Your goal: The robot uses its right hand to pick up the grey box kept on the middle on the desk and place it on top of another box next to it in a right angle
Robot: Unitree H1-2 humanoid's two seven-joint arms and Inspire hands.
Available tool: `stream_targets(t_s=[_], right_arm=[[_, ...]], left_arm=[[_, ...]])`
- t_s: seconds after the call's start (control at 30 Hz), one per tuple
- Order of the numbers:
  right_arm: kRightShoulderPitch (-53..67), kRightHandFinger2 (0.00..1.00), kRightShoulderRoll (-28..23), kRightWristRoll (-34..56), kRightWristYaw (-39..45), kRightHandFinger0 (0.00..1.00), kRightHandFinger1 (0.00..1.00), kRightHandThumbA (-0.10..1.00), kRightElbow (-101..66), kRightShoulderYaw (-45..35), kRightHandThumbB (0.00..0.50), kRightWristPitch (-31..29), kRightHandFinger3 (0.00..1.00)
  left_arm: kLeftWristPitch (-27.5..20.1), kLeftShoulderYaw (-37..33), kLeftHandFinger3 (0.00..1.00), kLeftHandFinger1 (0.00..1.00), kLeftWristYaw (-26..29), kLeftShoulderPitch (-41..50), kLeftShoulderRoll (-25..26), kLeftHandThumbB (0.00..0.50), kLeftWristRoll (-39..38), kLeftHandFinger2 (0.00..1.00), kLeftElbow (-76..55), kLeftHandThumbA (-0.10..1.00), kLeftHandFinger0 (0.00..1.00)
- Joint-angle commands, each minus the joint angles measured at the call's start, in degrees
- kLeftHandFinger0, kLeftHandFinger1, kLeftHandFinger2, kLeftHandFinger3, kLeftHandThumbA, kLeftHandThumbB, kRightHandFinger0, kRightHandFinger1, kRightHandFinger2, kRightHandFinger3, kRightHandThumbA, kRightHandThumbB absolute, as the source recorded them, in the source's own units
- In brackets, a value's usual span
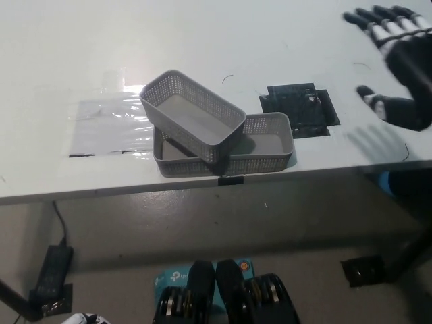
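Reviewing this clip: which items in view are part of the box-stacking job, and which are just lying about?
Part of the job:
- upper grey box, resting crosswise on the other
- lower grey box
- right hand, open, raised at the far right

Lying about:
- black plate on the desk
- clear plastic sheet
- black adapter on the floor

The upper box (192, 116) rests on the lower box (260, 145), crossing its left part at an angle, with its left end tilted up and out past the lower box's back rim; the lower box lies near the desk's (202, 40) front edge; a plastic sheet (108, 125) lies flat just left of both; a square plate (298, 108) lies just behind and right of the lower box; the right hand (398, 61) hangs over the desk's far right, well apart from the boxes.
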Motion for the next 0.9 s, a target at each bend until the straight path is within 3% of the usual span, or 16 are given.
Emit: stream_targets(t_s=[0.0, 0.13, 0.27, 0.3, 0.33, 0.43, 0.5, 0.6, 0.67, 0.8, 0.87], right_arm=[[2.51, 1.00, -0.28, 5.84, 0.09, 1.00, 1.00, 0.61, -4.11, -4.65, 0.465, 5.08, 1.00], [6.73, 1.00, 2.40, 8.26, -4.11, 1.00, 1.00, 0.57, -4.52, -7.61, 0.443, 4.76, 1.00], [12.45, 1.00, 9.22, 10.37, -12.42, 1.00, 1.00, 0.44, -2.65, -11.50, 0.341, 2.60, 1.00], [14.67, 1.00, 13.03, 13.78, -15.92, 1.00, 1.00, 0.36, -1.10, -13.65, 0.261, 1.12, 1.00], [17.27, 1.00, 16.32, 15.67, -20.09, 0.97, 1.00, 0.27, 1.21, -14.75, 0.236, -1.75, 1.00], [21.32, 1.00, 22.15, 17.55, -26.76, 0.73, 0.99, 0.07, 7.52, -15.71, 0.232, -7.47, 1.00], [23.34, 1.00, 25.78, 19.79, -30.51, 0.65, 0.96, -0.04, 13.18, -16.11, 0.218, -12.06, 1.00], [24.48, 1.00, 27.81, 21.47, -32.69, 0.64, 0.93, -0.07, 17.06, -16.98, 0.198, -15.04, 1.00], [25.80, 1.00, 29.38, 22.32, -36.12, 0.58, 0.85, -0.03, 22.67, -17.52, 0.193, -19.98, 1.00], [27.57, 0.94, 30.25, 24.17, -39.66, 0.48, 0.69, -0.10, 31.62, -18.24, 0.174, -27.48, 1.00], [28.03, 0.91, 30.20, 24.55, -40.99, 0.49, 0.69, -0.10, 34.80, -18.46, 0.157, -30.47, 1.00]], left_arm=[[-2.49, 0.93, 0.57, 0.25, 1.59, 0.41, 0.23, 0.338, -0.40, 0.39, 0.20, 0.19, 0.20], [-1.50, 1.14, 0.58, 0.25, 1.32, 0.48, 0.09, 0.340, -0.29, 0.40, -0.43, 0.19, 0.20], [-1.31, 1.36, 0.59, 0.28, 1.32, 0.62, 0.11, 0.338, 0.24, 0.42, -0.81, 0.22, 0.24], [-1.93, 1.37, 0.60, 0.27, 1.46, 0.59, 0.13, 0.336, 0.26, 0.41, -0.45, 0.21, 0.23], [-2.05, 1.30, 0.62, 0.30, 1.41, 0.44, 0.19, 0.334, 0.35, 0.45, -0.19, 0.21, 0.26], [-1.93, 1.82, 0.60, 0.30, 1.45, 1.19, 0.34, 0.338, -0.01, 0.45, -0.56, 0.21, 0.27], [-1.49, 2.49, 0.60, 0.30, 1.05, 1.44, 1.67, 0.332, 0.10, 0.43, -1.44, 0.21, 0.28], [-1.98, 2.60, 0.60, 0.30, 0.93, 1.50, 1.95, 0.329, -0.01, 0.42, -1.49, 0.21, 0.28], [-2.30, 2.70, 0.61, 0.31, 1.01, 1.49, 1.85, 0.328, -0.07, 0.44, -1.16, 0.21, 0.28], [-2.52, 3.06, 0.59, 0.29, 0.88, 1.41, 1.60, 0.336, -0.69, 0.43, -0.70, 0.21, 0.26], [-1.58, 3.13, 0.59, 0.29, 0.78, 1.50, 1.45, 0.333, -0.55, 0.43, -1.46, 0.20, 0.26]])
